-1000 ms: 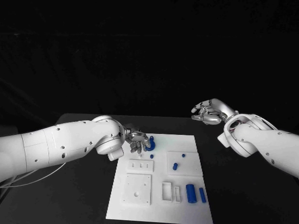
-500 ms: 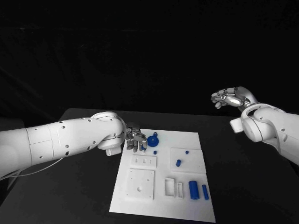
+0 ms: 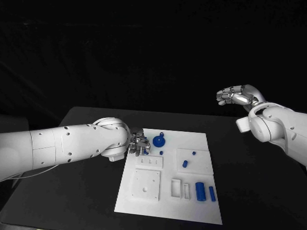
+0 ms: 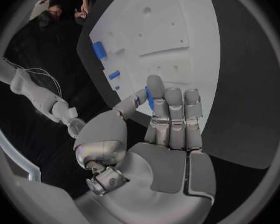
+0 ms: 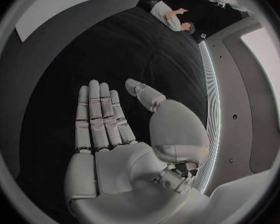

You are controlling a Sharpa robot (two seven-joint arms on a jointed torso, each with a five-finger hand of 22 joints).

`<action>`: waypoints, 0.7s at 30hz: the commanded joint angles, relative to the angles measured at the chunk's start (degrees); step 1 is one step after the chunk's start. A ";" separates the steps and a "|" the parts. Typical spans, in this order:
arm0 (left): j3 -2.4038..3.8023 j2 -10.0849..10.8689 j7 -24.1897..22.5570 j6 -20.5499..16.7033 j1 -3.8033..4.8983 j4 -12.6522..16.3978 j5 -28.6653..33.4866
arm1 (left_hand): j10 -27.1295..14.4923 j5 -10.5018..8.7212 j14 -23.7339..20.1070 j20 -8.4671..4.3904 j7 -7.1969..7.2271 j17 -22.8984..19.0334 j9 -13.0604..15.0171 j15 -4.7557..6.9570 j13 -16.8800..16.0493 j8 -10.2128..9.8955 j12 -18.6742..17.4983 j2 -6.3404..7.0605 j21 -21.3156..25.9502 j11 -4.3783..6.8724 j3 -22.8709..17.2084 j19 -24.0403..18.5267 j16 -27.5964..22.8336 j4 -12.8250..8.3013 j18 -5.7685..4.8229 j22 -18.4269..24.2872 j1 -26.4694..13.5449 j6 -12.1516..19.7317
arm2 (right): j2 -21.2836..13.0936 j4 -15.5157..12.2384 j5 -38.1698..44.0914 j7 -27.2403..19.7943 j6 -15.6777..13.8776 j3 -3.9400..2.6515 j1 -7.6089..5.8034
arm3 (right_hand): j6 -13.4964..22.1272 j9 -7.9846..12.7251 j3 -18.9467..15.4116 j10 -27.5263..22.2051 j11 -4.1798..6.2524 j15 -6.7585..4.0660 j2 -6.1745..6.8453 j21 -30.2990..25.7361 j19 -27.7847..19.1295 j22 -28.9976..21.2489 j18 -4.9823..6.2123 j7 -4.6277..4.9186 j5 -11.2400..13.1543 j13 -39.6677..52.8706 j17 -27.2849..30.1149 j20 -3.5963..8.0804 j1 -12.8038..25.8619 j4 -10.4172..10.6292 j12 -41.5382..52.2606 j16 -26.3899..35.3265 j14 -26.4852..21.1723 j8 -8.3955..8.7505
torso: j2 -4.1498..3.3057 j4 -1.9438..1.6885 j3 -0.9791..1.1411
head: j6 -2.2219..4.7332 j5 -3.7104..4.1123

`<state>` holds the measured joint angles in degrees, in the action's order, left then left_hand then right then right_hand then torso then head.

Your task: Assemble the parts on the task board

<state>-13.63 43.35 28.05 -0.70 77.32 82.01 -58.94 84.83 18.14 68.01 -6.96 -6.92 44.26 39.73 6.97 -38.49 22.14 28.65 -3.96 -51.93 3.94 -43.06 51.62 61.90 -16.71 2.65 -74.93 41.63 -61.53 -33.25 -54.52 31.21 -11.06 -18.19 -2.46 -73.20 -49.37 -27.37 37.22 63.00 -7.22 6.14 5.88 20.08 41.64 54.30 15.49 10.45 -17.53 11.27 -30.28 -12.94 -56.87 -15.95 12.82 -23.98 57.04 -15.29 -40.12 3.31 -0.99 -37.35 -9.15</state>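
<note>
The white task board (image 3: 169, 214) lies mid-table, also seen in the left wrist view (image 4: 177, 50). A blue round part (image 3: 158, 141) with a short stem stands near the board's far left corner. My left hand (image 3: 138, 143) is at its left side, and in the left wrist view a small blue piece shows between the thumb and the straight fingers of that hand (image 4: 168, 129). Two small blue pegs (image 3: 184, 164) and two blue cylinders (image 3: 200, 191) lie further right. My right hand (image 3: 236, 96) hangs high over the table's far right, flat and holding nothing (image 5: 105, 129).
White raised blocks with recesses (image 3: 145, 184) sit on the board's near left. The black table (image 3: 77, 191) runs wide on both sides of the board. The board's corner (image 5: 53, 10) lies far from the right hand.
The camera has shifted. My right hand has drawn back to the right, away from the board. My left hand stays by the board's far left corner, beside the blue round part.
</note>
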 commanded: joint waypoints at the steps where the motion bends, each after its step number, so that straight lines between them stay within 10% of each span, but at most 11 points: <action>1: 0.06 0.34 -0.19 -1.87 -0.55 0.24 -2.25 | -0.75 -0.10 -0.13 -5.72 5.96 0.01 0.16 0.34 -0.13 0.15 0.49 -0.43 -0.45 1.08 -0.34 0.19 0.33 0.01 -0.70 -0.46 0.09 -6.46 | 0.14 -0.11 -0.17 -1.49 2.71 -0.04 -0.01 | 0.36 0.16 -0.60 0.55 -0.01 0.05 -0.48 -0.70 -0.01 -0.71 -0.49 0.21 -0.38 -0.52 0.38 -0.36 0.14 0.02 -0.79 0.68 0.27 -0.34 | -0.08 0.12 0.02 | -0.08 -0.25; 21: 0.07 -1.71 -1.32 -3.23 -3.11 -1.56 -4.00 | -1.13 -0.50 -0.37 -5.74 5.92 -0.13 0.68 0.35 -0.20 -0.15 0.92 -0.47 -0.72 1.04 -0.43 -0.02 0.52 0.03 -0.73 -0.42 -0.19 -6.34 | 0.27 -0.98 0.40 -0.78 2.43 -0.04 0.00 | 0.86 0.71 -1.21 0.96 -0.47 -0.15 -0.38 -1.29 1.05 -1.74 -0.49 0.70 -0.41 -1.72 0.70 -0.20 0.21 0.22 -2.73 1.39 1.28 -0.26 | -0.13 0.14 0.07 | -0.63 0.27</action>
<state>-13.61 41.82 27.69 -2.97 74.23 80.40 -62.08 84.82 17.69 67.80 -6.95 -6.72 44.19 40.32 7.15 -38.61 21.94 29.24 -3.84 -52.26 3.93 -43.05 51.62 62.12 -16.71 2.65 -74.91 41.52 -61.90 -32.98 -55.38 31.28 -11.46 -16.63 -2.46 -73.19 -48.85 -26.71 36.28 63.72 -7.39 5.96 5.88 19.06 42.38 52.64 15.53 10.96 -17.76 9.62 -29.67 -13.18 -56.88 -15.64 10.31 -22.97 57.80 -15.29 -40.25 3.45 -0.93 -37.89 -8.99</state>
